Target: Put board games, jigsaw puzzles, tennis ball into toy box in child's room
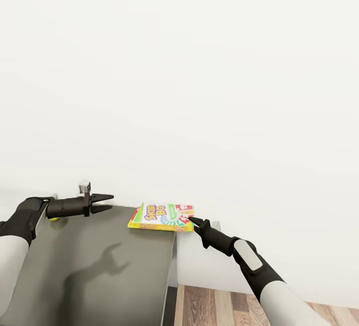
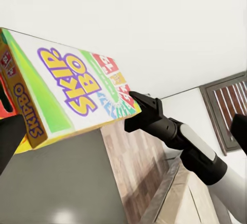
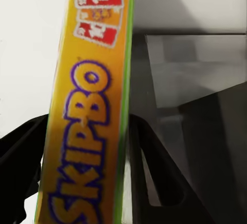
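Observation:
A board game, a flat yellow-edged box printed "Skip-Bo", is at the far right corner of the grey table and juts past its right edge. My right gripper is shut on the box's right end; in the right wrist view its fingers sit on either side of the box's yellow edge. My left gripper hovers open over the table's far edge, a short way left of the box, holding nothing. A bit of the yellow-green tennis ball peeks out under my left wrist.
A plain white wall stands right behind the table. Wood-plank floor shows to the right of the table's side. The left wrist view takes in the box, my right forearm and a dark-framed panel.

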